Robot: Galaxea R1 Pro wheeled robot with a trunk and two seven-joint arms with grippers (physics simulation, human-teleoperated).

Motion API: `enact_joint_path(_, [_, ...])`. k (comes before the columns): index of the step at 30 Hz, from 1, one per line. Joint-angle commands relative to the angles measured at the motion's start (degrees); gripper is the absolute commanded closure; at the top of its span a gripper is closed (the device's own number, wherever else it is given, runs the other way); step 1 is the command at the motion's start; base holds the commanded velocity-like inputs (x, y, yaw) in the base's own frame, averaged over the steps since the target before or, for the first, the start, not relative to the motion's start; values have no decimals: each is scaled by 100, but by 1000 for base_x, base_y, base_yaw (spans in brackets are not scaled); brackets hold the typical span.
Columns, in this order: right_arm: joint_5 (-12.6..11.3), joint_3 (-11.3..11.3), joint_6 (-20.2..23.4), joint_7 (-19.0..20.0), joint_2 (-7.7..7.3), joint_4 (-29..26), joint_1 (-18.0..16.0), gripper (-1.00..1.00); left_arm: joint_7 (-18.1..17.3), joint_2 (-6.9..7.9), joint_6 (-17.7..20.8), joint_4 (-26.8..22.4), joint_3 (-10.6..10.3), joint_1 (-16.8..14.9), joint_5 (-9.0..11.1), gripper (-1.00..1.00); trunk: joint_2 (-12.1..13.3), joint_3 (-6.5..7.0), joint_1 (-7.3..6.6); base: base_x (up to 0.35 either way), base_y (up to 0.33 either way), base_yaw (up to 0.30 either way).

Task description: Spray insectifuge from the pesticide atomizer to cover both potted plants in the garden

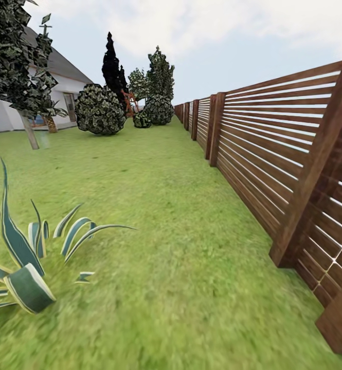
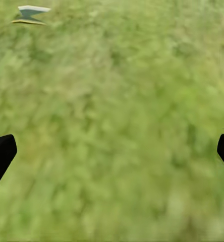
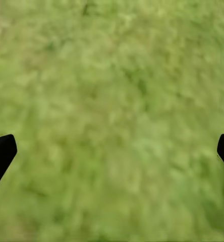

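Head view: you face down a strip of lawn (image 1: 181, 246) beside a brown slatted fence (image 1: 273, 154) on your right; a striped, spiky-leaved clump (image 1: 21, 262) stands at your near left, with round bushes (image 1: 100, 109), tall dark trees and the white house (image 1: 63, 92) far ahead on the left. Left wrist view: the left gripper (image 2: 112, 151) points down at bare grass, its two dark fingers (image 2: 1, 156) set wide at the frame's edges and holding nothing; one striped leaf tip (image 2: 30, 14) lies near. Right wrist view: the right gripper (image 3: 112, 151) is likewise spread wide and empty over grass. The pesticide atomizer and the two potted plants are not visible from here, so you cannot tell which way the sprayer lies from the fingers, how its long axis runs, or which arm is nearer. Judged stage: you are in transit; the coming move is probably a turn or drive to bring the sprayer into sight.
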Motion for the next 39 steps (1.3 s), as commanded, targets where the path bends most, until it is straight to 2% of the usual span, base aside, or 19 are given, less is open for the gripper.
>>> enact_joint_path(1, [3,-5,-18,-1,1,4,-3,-100,-60,-2,-6,4,31,-3,37,-100,-2,-5,3,336,-98,0])
enact_joint_path(28, [3,-5,-18,-1,1,4,-3,-100,-56,-2,-6,12,36,-3,37,-100,-2,-5,3,336,-124,1])
enact_joint_path(39, [3,-5,-18,-1,7,4,-3,-100,-51,-2,-4,13,36,-7,44,-100,-2,-5,3,336,-135,150])
